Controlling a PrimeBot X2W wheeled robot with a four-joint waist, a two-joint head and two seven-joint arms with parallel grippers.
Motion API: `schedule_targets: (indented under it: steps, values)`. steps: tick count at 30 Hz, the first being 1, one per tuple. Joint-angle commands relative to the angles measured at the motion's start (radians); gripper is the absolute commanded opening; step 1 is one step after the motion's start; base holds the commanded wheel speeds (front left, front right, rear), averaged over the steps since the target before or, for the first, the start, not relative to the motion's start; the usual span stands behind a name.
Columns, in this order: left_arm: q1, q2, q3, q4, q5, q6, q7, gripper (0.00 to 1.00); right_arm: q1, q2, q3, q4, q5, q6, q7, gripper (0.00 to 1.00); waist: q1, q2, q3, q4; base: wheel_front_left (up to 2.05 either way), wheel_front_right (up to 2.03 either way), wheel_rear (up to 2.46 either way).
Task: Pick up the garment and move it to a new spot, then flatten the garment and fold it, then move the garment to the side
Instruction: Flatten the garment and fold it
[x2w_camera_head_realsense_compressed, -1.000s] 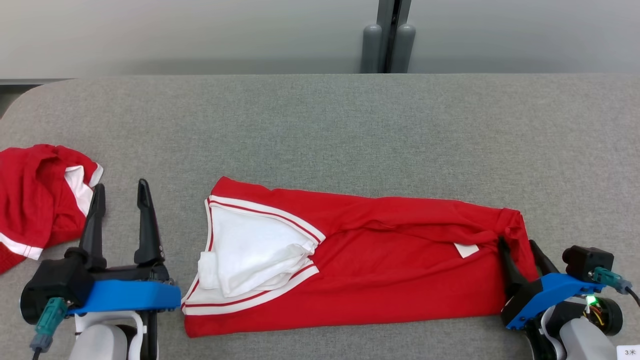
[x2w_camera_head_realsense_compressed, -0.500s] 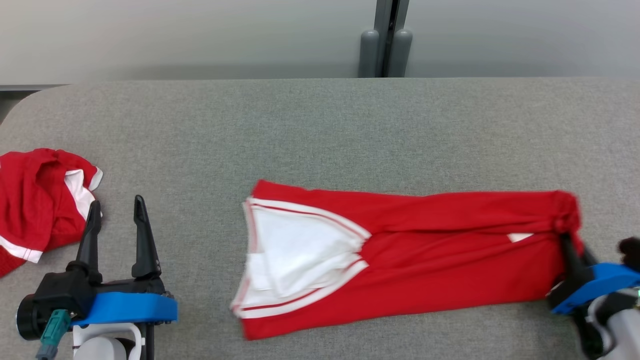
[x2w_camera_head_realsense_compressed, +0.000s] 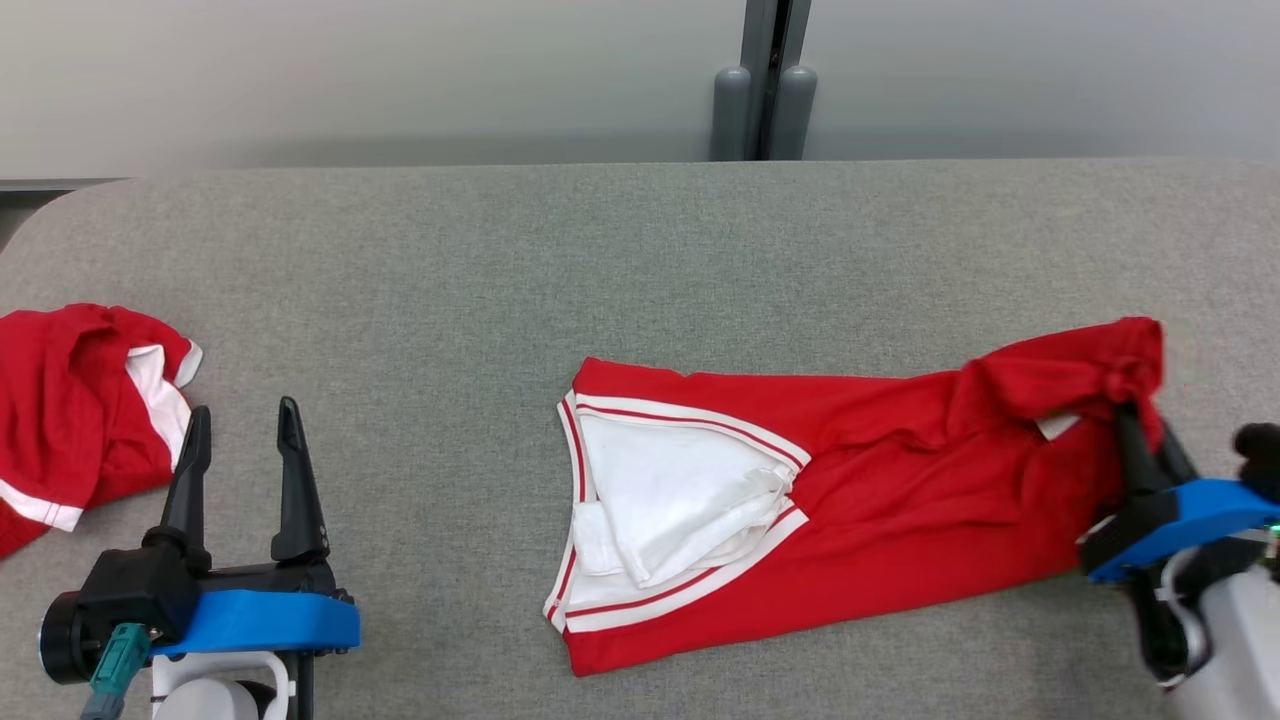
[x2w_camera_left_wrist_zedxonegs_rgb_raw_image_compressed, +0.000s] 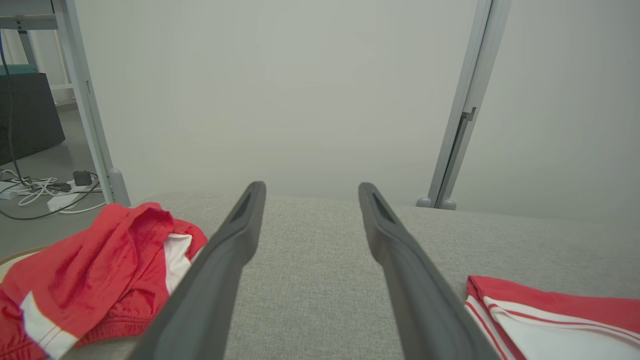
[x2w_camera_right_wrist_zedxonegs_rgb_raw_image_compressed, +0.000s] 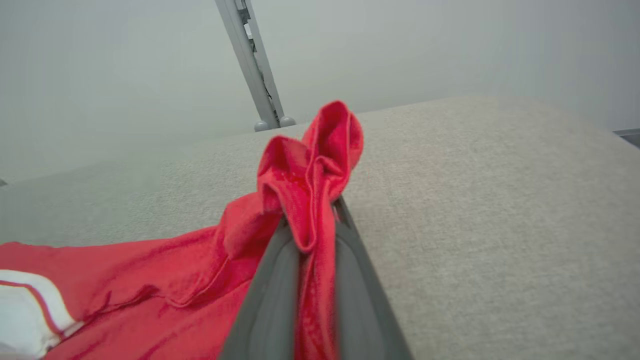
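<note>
A folded red garment (x2w_camera_head_realsense_compressed: 860, 500) with white striped trim and a white inside lies across the middle and right of the grey table (x2w_camera_head_realsense_compressed: 640, 260). Its right end is bunched and raised off the surface. My right gripper (x2w_camera_head_realsense_compressed: 1140, 425) is shut on that bunched end, and in the right wrist view the red cloth (x2w_camera_right_wrist_zedxonegs_rgb_raw_image_compressed: 312, 200) is pinched between the two fingers and sticks up past their tips. My left gripper (x2w_camera_head_realsense_compressed: 240, 430) stands open at the lower left with nothing between its fingers (x2w_camera_left_wrist_zedxonegs_rgb_raw_image_compressed: 235, 250); the garment's trimmed edge (x2w_camera_left_wrist_zedxonegs_rgb_raw_image_compressed: 550, 320) lies to its right.
A second crumpled red and white garment (x2w_camera_head_realsense_compressed: 80, 410) lies at the table's left edge, just left of my left gripper. A grey post (x2w_camera_head_realsense_compressed: 760, 90) stands behind the table's far edge. Cables (x2w_camera_left_wrist_zedxonegs_rgb_raw_image_compressed: 40, 190) lie on the floor beyond the left end.
My right gripper closed on the garment's right end, dragged the whole garment rightward across the table and lifted that end. The left gripper stayed open in place. The camera shifted slightly.
</note>
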Motion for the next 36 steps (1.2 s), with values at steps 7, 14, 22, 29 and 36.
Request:
schedule_targets:
  steps: [7,14,22,29,36]
  values:
    - [-0.010,-0.003,-0.005,0.000,0.004,-0.005,-0.003,1.00,0.040,0.097,0.091,-0.161,-0.008,0.000,0.039,0.00,0.0000,0.0000,0.009,-0.003,0.00,0.00,0.00]
    - [-0.030,-0.003,-0.027,0.002,0.001,-0.005,-0.003,1.00,0.039,0.166,0.202,-0.266,-0.001,0.000,0.076,0.00,0.0000,0.0000,0.028,0.007,0.00,0.00,0.00]
    - [-0.057,-0.005,-0.059,0.010,-0.007,-0.005,-0.003,1.00,0.003,0.213,0.330,-0.258,0.026,0.000,0.075,0.00,0.0000,0.0000,0.046,0.036,0.00,0.00,0.00]
    - [-0.071,-0.006,-0.079,0.014,-0.010,-0.005,-0.003,1.00,-0.047,0.221,0.485,-0.220,0.101,0.000,0.049,0.00,0.0000,0.0000,0.058,0.060,0.00,0.00,0.00]
    - [-0.088,-0.008,-0.100,0.020,-0.021,-0.005,-0.003,1.00,-0.106,0.219,0.599,-0.171,0.177,0.000,0.010,0.00,0.0000,0.0000,0.068,0.088,0.00,0.00,0.00]
